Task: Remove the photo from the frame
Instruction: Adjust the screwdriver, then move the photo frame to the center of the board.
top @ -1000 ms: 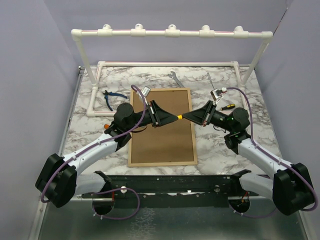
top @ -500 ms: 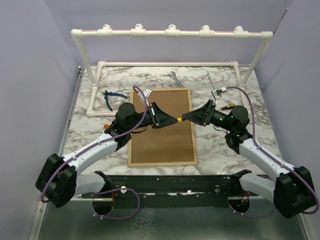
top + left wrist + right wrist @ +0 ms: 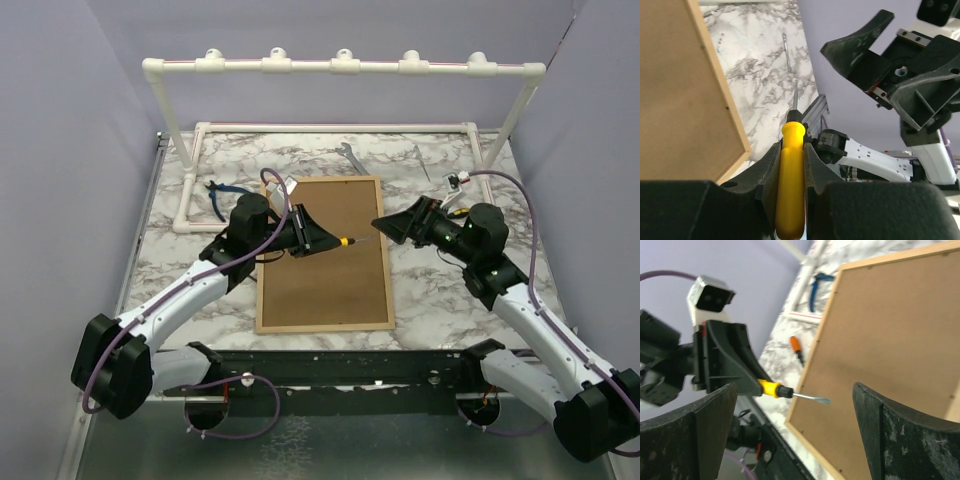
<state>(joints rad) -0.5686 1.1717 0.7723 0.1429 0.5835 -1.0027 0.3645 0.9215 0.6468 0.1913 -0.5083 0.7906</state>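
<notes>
The large rectangular picture frame (image 3: 325, 290) with thin light-wood edging lies flat on the grey-veined white marble table (image 3: 440, 295) between the two arms, its brown fibreboard back facing up. The sunflower photo is hidden, presumably beneath that backing. The left gripper (image 3: 318, 240) is clenched on the yellow handle of a slim screwdriver (image 3: 790, 190), which it holds above the frame's back with the metal tip pointing at the right arm. The right gripper (image 3: 388, 229) hovers over the frame's right edge, its jaws spread wide and grasping nothing, just clear of the screwdriver's tip.
</notes>
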